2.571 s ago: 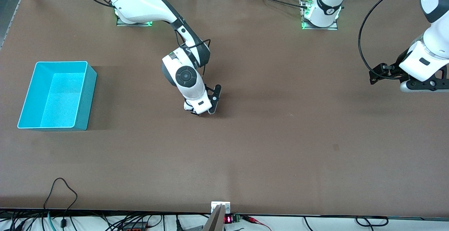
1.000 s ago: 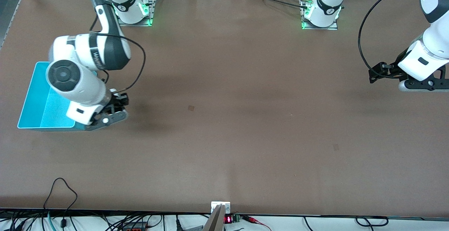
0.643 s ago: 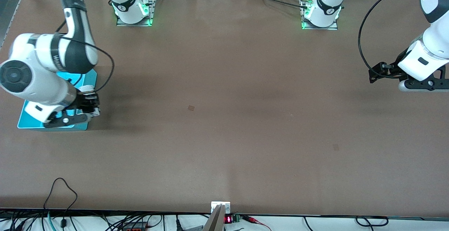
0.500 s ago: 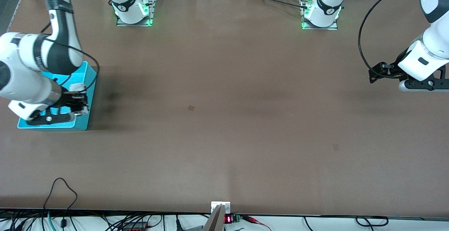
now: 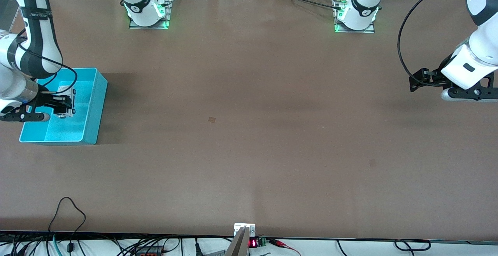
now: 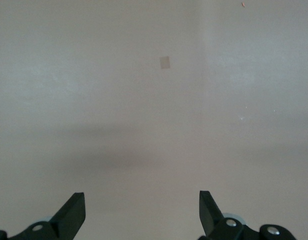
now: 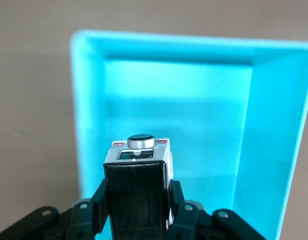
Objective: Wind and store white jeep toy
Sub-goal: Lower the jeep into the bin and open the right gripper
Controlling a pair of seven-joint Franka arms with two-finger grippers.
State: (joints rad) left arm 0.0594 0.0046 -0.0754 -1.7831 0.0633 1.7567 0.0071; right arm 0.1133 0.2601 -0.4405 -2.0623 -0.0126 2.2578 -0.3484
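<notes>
right claw (image 5: 64, 106): shut tight on the white jeep toy (image 7: 139, 187), right over the inside of the turquoise bin (image 5: 99, 104) | jeep's long side ran along the bin's short side | bin sat straight under it | left claw (image 6: 141, 212): wide open, waiting over bare counter (image 5: 249, 151)

A robotics lab: two white arms bolted by base plates (image 5: 354, 28) to a wide brown bench (image 5: 249, 131), cables (image 5: 70, 209) and electronics along its edge.
</notes>
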